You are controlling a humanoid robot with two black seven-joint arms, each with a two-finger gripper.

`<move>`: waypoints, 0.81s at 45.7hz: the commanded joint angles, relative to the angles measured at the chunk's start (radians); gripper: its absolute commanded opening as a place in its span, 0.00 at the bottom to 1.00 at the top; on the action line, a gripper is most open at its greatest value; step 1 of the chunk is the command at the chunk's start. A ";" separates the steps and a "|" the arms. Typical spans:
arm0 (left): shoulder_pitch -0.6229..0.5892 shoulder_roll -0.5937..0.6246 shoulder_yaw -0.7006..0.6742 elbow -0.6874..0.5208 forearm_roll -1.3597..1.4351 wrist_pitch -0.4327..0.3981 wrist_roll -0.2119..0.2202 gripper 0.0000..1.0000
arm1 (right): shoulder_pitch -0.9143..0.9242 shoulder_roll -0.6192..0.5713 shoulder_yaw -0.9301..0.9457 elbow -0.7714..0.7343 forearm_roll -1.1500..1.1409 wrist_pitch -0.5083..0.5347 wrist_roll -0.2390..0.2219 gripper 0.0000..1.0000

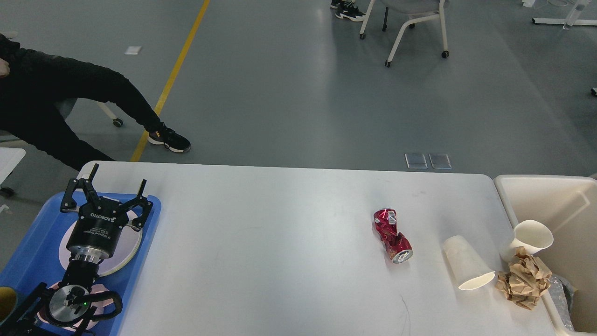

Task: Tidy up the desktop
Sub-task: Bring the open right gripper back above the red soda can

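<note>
Desktop (280, 242) white, smooth, littered: crushed can (392, 235), cups; left hand (106, 192) released.

Left gripper (108, 196), jaws spread, hangs over the plate (130, 247) in the blue tray (37, 242); far to its right on the desk (261, 242): crushed red can (392, 234), two paper cups (466, 269), crumpled brown paper (523, 282).

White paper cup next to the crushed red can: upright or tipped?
Tipped. The white paper cup lies on its side on the desktop, open mouth facing the camera.
</note>
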 commanded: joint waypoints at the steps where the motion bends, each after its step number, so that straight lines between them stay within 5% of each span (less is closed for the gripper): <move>1: 0.000 0.000 0.000 0.000 0.000 0.000 0.000 0.96 | 0.184 0.039 -0.078 0.200 -0.018 0.024 -0.035 1.00; 9: 0.000 0.000 0.000 0.000 0.000 0.000 0.002 0.96 | 0.411 0.154 -0.161 0.442 -0.050 0.147 -0.070 1.00; 19: 0.000 0.000 0.000 0.000 0.000 0.000 0.002 0.96 | 0.658 0.341 -0.175 0.539 -0.038 0.604 -0.071 1.00; 25: 0.000 0.000 0.000 0.000 0.000 0.000 0.002 0.96 | 0.751 0.369 -0.161 0.599 -0.032 0.786 -0.073 1.00; 37: 0.000 0.000 0.000 0.000 0.000 0.000 0.002 0.96 | 1.012 0.272 -0.101 0.867 -0.029 0.799 -0.073 1.00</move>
